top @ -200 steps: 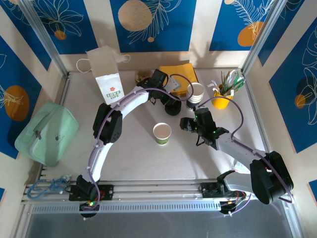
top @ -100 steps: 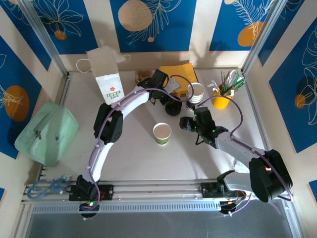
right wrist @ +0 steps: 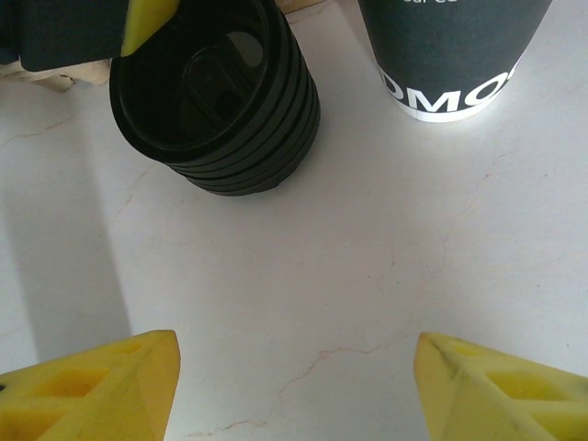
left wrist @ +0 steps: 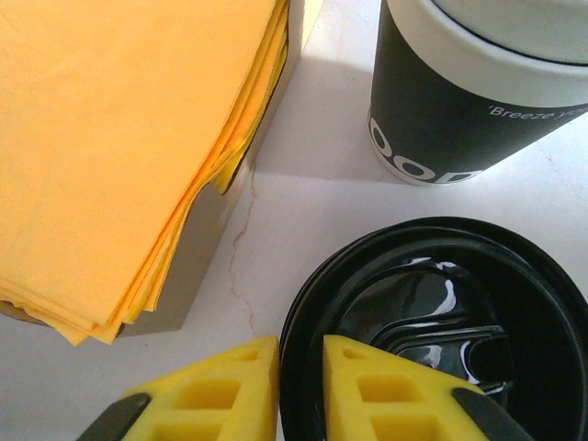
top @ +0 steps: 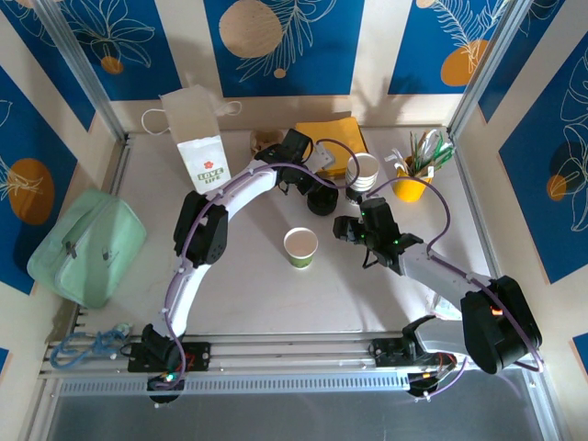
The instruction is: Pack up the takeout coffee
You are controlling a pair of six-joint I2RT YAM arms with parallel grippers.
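The takeout coffee cup (top: 300, 246) has pale greenish sides and stands mid-table with its top open. A stack of black lids (top: 321, 197) sits beyond it. My left gripper (top: 313, 189) is at that stack. In the left wrist view, my left gripper (left wrist: 300, 354) has one yellow finger outside and one inside the rim of the top black lid (left wrist: 441, 322), pinching it. My right gripper (top: 358, 219) hovers right of the cup. In its wrist view, my right gripper (right wrist: 294, 367) is open over bare table, facing the lid stack (right wrist: 216, 96).
A white paper bag (top: 199, 147) stands at the back left, and yellow napkins (top: 333, 142) lie behind the lids. A stack of dark-sleeved cups (top: 365, 172) and a yellow utensil holder (top: 415, 179) are at the back right. A green pouch (top: 87, 246) lies at the table's left edge.
The left gripper's jaws have closed in on the rim of the top lid. Both arms and the cup have hardly moved.
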